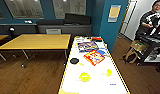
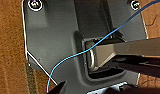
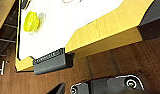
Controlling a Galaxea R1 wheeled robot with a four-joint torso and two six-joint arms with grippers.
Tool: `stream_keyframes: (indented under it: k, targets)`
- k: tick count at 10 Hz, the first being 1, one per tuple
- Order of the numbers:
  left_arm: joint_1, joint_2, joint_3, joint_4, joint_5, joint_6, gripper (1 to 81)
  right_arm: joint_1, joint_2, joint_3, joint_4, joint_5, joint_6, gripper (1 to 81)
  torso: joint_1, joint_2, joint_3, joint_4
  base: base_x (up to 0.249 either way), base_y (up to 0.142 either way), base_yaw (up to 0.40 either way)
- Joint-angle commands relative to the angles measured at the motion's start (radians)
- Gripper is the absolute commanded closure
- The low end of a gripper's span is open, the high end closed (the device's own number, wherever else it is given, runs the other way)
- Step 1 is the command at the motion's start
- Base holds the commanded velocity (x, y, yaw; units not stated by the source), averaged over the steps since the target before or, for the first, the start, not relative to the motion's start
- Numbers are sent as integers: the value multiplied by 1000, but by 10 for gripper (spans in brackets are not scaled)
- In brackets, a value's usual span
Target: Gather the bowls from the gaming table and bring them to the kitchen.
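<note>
Fingers' opening unreadable on both grippers; yellow bowl (image 1: 84,76) sits on gaming table (image 1: 71,85).

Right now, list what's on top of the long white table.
On the gaming table: a yellow bowl, a black frying pan, a white bowl with something yellow in it, and colourful game boxes. What lies under the boxes is hidden.

My head view is soft and blocky all over, and straight edges bow toward the frame's sides. Ceiling lamps glare as white spots in the framed panels (image 1: 23,8) on the blue wall. The white surface (image 1: 94,80) before me is bright, almost washed out, while the wooden floor (image 1: 28,75) lies dimmer under the tan table (image 1: 37,41). Both my wrist views are smeared; there the yellow bowl (image 3: 31,21) casts a faint grey shadow.
</note>
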Motion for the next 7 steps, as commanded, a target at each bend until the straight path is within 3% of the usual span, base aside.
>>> stream_keyframes:
  k: [1, 3, 7]
  targets:
    - [-26, 5, 5, -3, 59, 0, 10, 229, -83, -87, 104, -204, 7, 10, 0, 0, -40, 0, 0, 0, 0]
    - [-27, 5, 5, -4, 61, 0, 10, 299, -74, -109, 105, -249, 27, 10, 0, 0, -75, 0, 0, 0, 0]
    - [-29, 7, 3, -4, 61, 0, 10, 472, -63, -114, 81, -326, 39, 10, 1, 1, -66, 0, 0, 0, 0]
